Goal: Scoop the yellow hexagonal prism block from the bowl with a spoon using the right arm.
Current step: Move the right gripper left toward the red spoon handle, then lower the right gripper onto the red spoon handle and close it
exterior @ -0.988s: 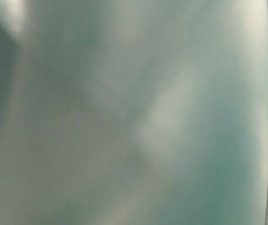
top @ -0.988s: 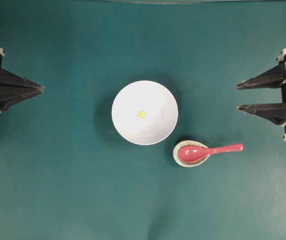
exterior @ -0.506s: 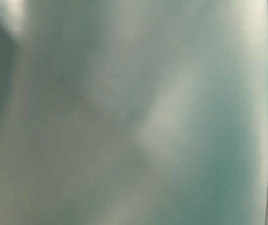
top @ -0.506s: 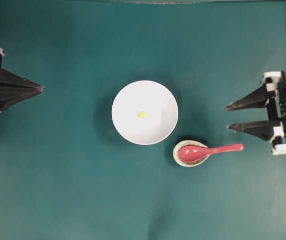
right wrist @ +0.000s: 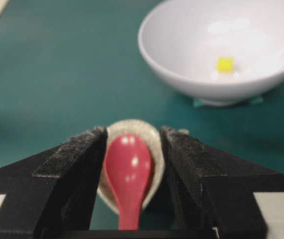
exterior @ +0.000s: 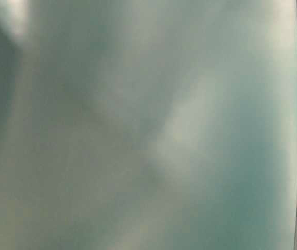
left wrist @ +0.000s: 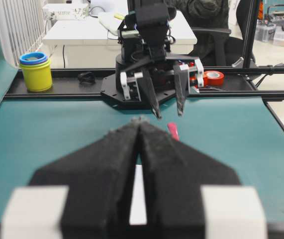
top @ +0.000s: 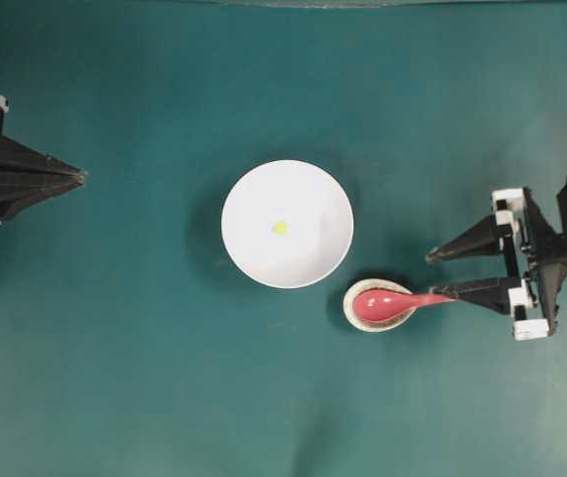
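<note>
I'm lining up the right gripper (top: 440, 274), jaws spread around the spoon (top: 394, 301) handle, block (top: 280, 228) sitting in the bowl (top: 313, 258) further left; next, I'd close and lift.

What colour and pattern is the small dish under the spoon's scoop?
Cream with fine dark speckles; the small dish shows best in the overhead view, under the spoon.

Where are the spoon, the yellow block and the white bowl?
spoon (top: 380, 304): overhead view, middle of its red scoop.
yellow block (right wrist: 225, 63): right wrist view, its top face.
white bowl (top: 313, 253): overhead view, bare inner wall near the rim.
</note>
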`<state>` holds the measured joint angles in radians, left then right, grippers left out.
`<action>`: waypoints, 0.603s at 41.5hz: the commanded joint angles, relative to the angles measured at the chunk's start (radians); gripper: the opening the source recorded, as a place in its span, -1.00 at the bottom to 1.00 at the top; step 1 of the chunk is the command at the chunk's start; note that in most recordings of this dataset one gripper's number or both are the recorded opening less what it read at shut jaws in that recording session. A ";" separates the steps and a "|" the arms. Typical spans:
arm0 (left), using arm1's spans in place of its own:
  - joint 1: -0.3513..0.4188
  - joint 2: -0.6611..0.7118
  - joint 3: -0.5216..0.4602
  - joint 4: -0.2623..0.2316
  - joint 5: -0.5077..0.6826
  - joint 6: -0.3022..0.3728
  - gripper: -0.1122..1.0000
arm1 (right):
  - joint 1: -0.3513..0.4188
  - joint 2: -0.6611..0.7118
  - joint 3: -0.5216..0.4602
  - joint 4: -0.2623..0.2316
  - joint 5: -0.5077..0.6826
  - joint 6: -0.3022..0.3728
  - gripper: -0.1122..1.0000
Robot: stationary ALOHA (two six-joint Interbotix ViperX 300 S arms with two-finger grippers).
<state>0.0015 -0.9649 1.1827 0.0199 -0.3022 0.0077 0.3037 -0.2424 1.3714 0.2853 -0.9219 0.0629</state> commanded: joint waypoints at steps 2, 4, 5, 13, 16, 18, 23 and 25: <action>0.002 0.005 -0.021 0.003 -0.005 -0.003 -0.80 | 0.035 0.052 -0.003 0.037 -0.057 -0.003 0.17; 0.002 0.005 -0.021 0.003 -0.005 -0.003 -0.80 | 0.046 0.075 0.000 0.061 -0.074 -0.003 0.17; 0.002 0.005 -0.021 0.003 -0.005 -0.003 -0.80 | 0.051 0.083 0.002 0.071 -0.078 -0.003 0.17; 0.002 0.005 -0.020 0.003 -0.003 -0.003 -0.80 | 0.091 0.155 0.011 0.124 -0.112 -0.005 0.17; 0.002 0.005 -0.020 0.003 0.000 -0.003 -0.80 | 0.104 0.173 0.011 0.129 -0.123 -0.005 0.17; 0.002 0.005 -0.020 0.003 0.002 -0.003 -0.80 | 0.110 0.183 0.011 0.137 -0.126 -0.003 0.17; 0.002 0.005 -0.021 0.003 0.005 -0.005 -0.80 | 0.121 0.206 0.008 0.143 -0.126 -0.005 0.17; 0.002 0.005 -0.021 0.003 0.005 -0.005 -0.80 | 0.127 0.213 0.005 0.143 -0.126 -0.005 0.17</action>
<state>0.0015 -0.9649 1.1827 0.0199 -0.2945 0.0046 0.4218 -0.0291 1.3852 0.4249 -1.0370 0.0598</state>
